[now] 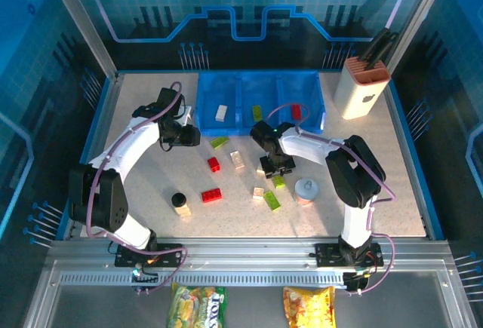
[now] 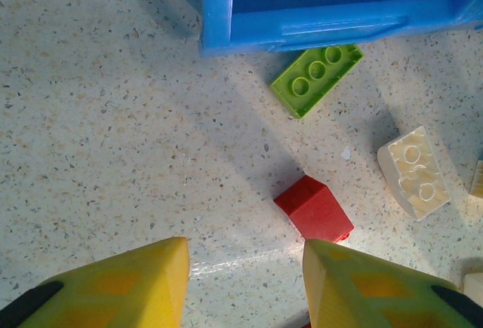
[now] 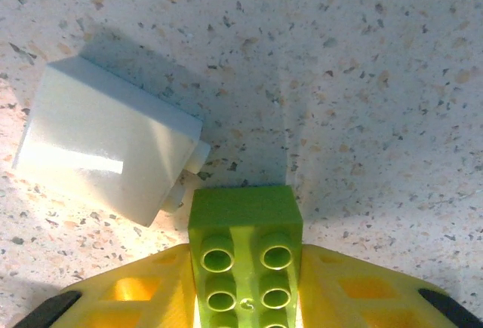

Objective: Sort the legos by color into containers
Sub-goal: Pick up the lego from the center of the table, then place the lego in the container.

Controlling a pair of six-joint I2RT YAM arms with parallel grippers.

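Ahead of both jaws, blue tray (image 1: 211,93) holds white brick (image 1: 221,112), green brick (image 1: 257,112), red brick (image 1: 296,111), separate compartments; right jaws clamp lime lego (image 3: 243,252); left jaws apart, empty.

Bare bench (image 1: 407,185) along the right edge lies open; scattered bricks (image 1: 212,194), a can (image 1: 306,189) and a jar (image 1: 179,200) clutter the middle before the blue tray (image 1: 256,76)

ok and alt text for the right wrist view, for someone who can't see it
Yellow fingers of the right gripper clamp a lime green lego, studs facing the camera. A white lego lies tipped on its side on the speckled table just left of it, close to its corner.
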